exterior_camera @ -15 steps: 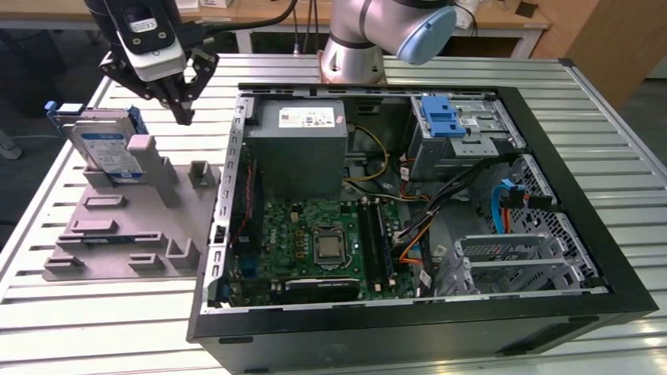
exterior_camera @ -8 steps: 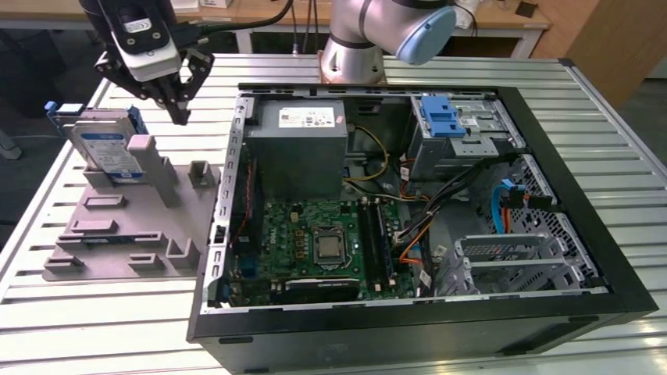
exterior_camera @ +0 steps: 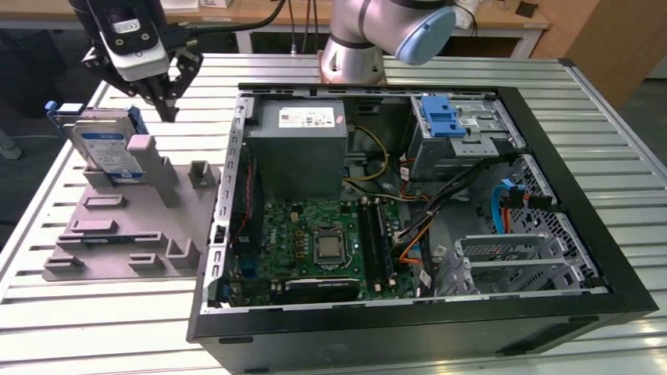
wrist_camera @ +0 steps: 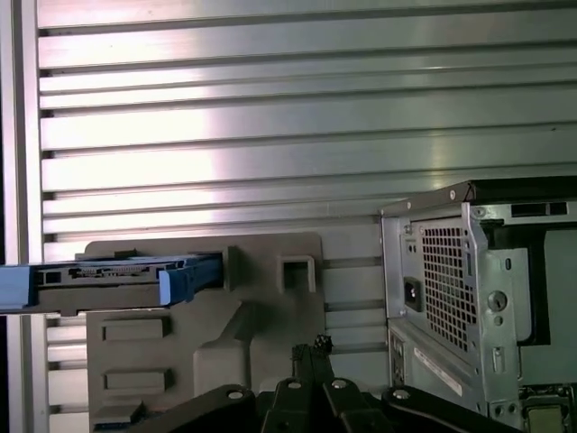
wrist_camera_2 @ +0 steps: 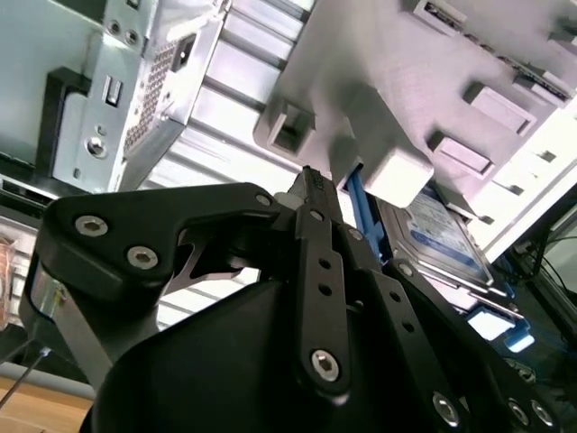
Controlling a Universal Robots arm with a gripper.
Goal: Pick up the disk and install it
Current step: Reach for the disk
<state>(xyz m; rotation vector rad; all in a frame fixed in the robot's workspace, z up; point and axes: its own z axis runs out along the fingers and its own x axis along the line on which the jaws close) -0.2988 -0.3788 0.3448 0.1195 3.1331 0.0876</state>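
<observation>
Second wrist view: the gripper [wrist_camera_2: 314,180] hangs with its fingers drawn together on nothing, poised over the grey fixture [wrist_camera_2: 379,63]. Just beyond, the disk [wrist_camera_2: 442,230] stands on edge in that fixture's slot, untouched. The exterior view puts the fingertips near the disk's upper edge, toward the exterior view's right of it and apart from it. The pick-up looks barely begun. Done well, it likely calls for parted fingers squared across the disk's flat faces, clear of the fixture's posts. Farther off, the open computer case [exterior_camera: 417,336] lies on the slatted table [exterior_camera: 105,312].
</observation>
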